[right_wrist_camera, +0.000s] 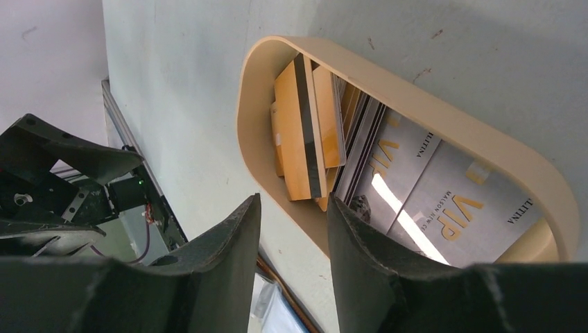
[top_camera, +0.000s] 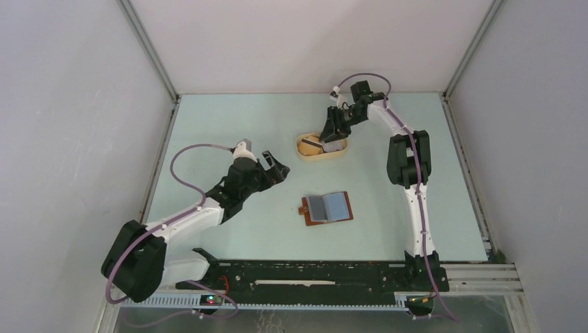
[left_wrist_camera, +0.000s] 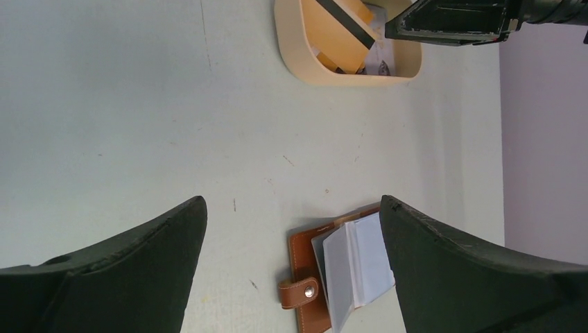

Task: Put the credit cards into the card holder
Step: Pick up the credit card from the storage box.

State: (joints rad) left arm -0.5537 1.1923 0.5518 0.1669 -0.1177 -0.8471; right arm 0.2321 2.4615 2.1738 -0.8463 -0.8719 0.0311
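Note:
The credit cards lie stacked in a tan oval tray (top_camera: 305, 150). Orange ones with a dark stripe (right_wrist_camera: 298, 132) lean on edge. Grey ones marked VIP (right_wrist_camera: 444, 201) lie flat beside them. My right gripper (right_wrist_camera: 292, 201) hangs over the tray's far side, jaws partly apart. The tray's rim (right_wrist_camera: 430, 111) runs under the gap and nothing is held between the fingers. The card holder (top_camera: 327, 207), brown leather with a snap tab, lies open at the table's middle with its clear sleeves (left_wrist_camera: 357, 260) fanned up. My left gripper (left_wrist_camera: 291, 201) hovers wide open left of the holder (left_wrist_camera: 308, 257), apart from it.
In the left wrist view the tray (left_wrist_camera: 298, 55) sits at the top with the right gripper (left_wrist_camera: 451, 21) over it. Grey walls close in the pale green table on three sides. The arms' black base rail (top_camera: 312, 274) runs along the near edge.

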